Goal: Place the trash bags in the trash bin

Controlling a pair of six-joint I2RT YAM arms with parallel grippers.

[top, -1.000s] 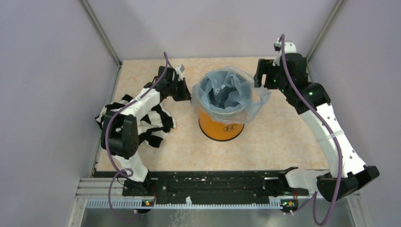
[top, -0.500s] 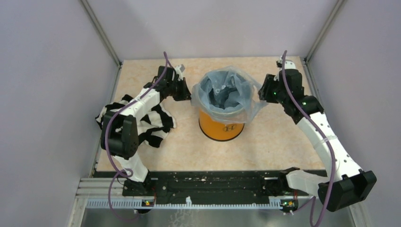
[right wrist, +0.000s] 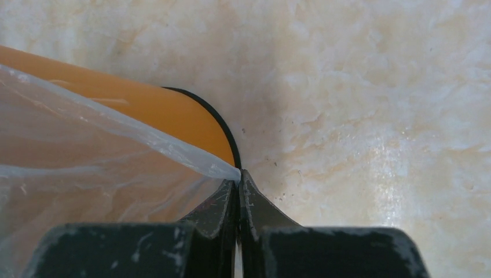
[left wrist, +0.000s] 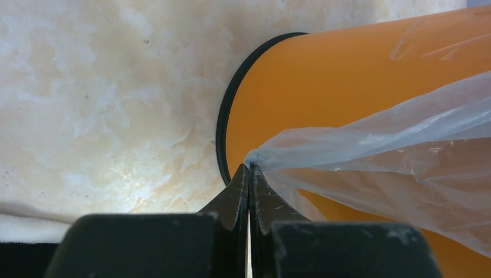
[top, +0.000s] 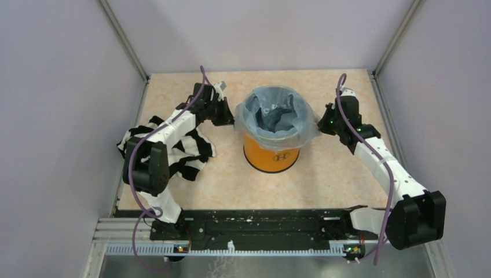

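Top external view: trash bag (top: 275, 119) lining the mouth of the trash bin (top: 271, 156) at mid surface (top: 336, 174). Left tool (top: 234, 116) clenched on its left hem, right tool (top: 320, 123) on the right; bin between, both equally near.

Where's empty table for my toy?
Bare table lies between the orange bin and the arm bases, and behind the bin. Crowded: striped cloth at left; left end effector and right end effector pinching the bag beside the bin.
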